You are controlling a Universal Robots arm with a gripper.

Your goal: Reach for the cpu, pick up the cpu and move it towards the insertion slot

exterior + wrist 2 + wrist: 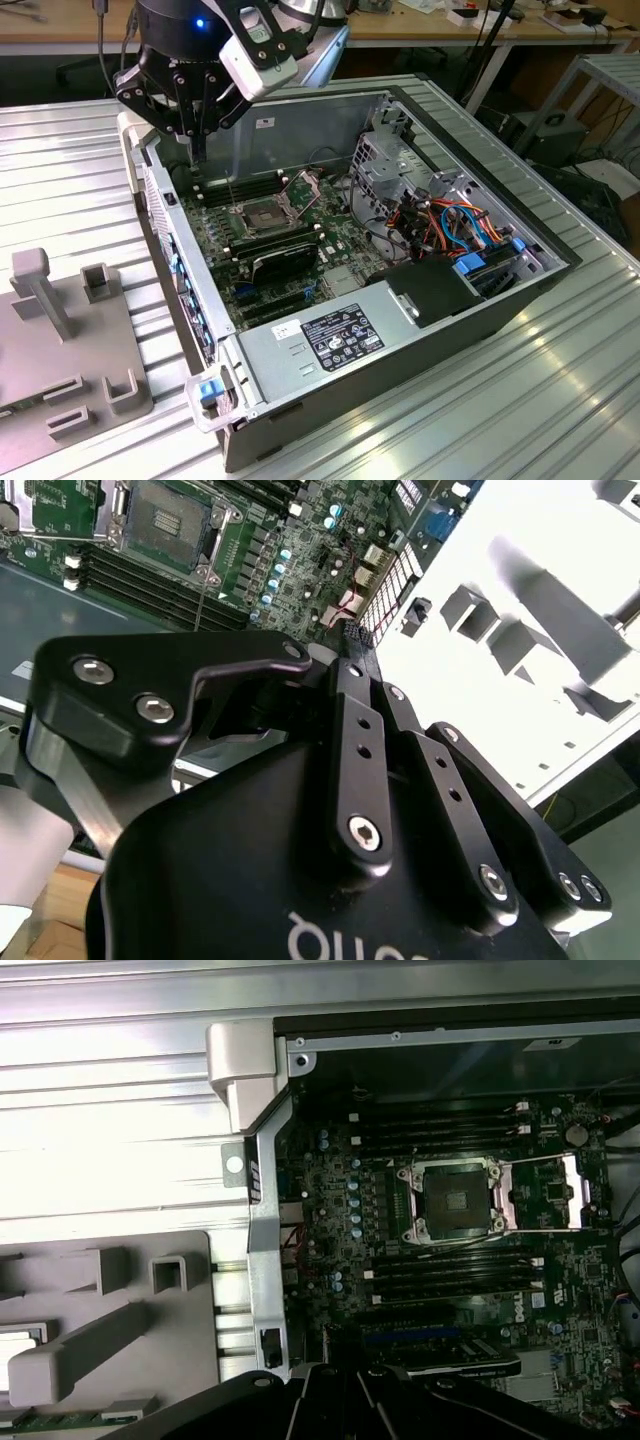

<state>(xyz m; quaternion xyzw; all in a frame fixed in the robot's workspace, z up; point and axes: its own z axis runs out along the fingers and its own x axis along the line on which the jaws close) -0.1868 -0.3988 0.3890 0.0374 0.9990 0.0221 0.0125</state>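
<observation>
The hand (196, 148) is closed and hovers above the far corner of the open computer case (430, 355), on the exterior view's left. The insertion slot (262, 214) lies near it on the motherboard (338, 246), with its plate hinged up. In the first wrist view, the cpu (18, 1335) sits in the grey fixture (185, 1352) beside the case on the bench (520, 425).

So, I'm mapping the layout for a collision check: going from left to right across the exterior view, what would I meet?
Grey fixture plate → gripper → insertion slot → silver drive cage → orange and blue cables.
</observation>
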